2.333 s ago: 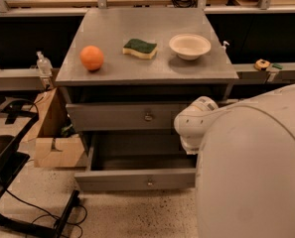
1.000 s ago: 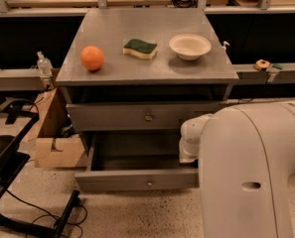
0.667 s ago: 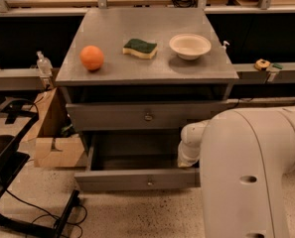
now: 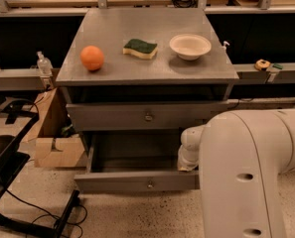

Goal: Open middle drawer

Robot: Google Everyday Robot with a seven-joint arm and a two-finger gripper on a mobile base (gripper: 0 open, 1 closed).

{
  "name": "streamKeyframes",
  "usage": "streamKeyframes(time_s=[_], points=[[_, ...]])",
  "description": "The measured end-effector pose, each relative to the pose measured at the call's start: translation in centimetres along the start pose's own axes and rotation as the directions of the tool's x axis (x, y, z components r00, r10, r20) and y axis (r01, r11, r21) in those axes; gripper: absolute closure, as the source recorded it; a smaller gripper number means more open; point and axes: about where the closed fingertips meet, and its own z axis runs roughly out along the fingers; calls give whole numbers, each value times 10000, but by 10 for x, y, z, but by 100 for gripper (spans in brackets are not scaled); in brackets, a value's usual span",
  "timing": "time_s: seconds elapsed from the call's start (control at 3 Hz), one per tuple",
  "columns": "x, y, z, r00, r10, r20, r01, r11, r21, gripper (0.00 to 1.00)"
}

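The middle drawer [image 4: 112, 182] is seen pulled out, its knob [image 4: 150, 184] at the centre of the front. Just behind the right end of that front the gripper [image 4: 187, 157] is found, above the drawer's inside; whether it is parted or closed is not to be made out beside the white arm [image 4: 246, 172]

On the grey cabinet top [image 4: 137, 24] you have an orange [image 4: 92, 58] at 9 o'clock, a green-and-yellow sponge [image 4: 140, 48] near the middle and a white bowl [image 4: 189, 46] at 3 o'clock, each apart from the others. Toward 8 o'clock of the view you'll see a cardboard box [image 4: 57, 150] on the floor, and at 9 o'clock a clear bottle [image 4: 44, 63].
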Motion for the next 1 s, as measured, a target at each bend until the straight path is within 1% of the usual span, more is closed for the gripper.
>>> streamKeyframes(time_s=[0.33,0.67,1.0], points=[[0,30,-6,9999,162,-59,-166,9977,-657,100],[0,30,-6,9999,162,-59,-166,9977,-658,100],[-10,86,-26,9998,59,163,-27,9820,-1887,100]])
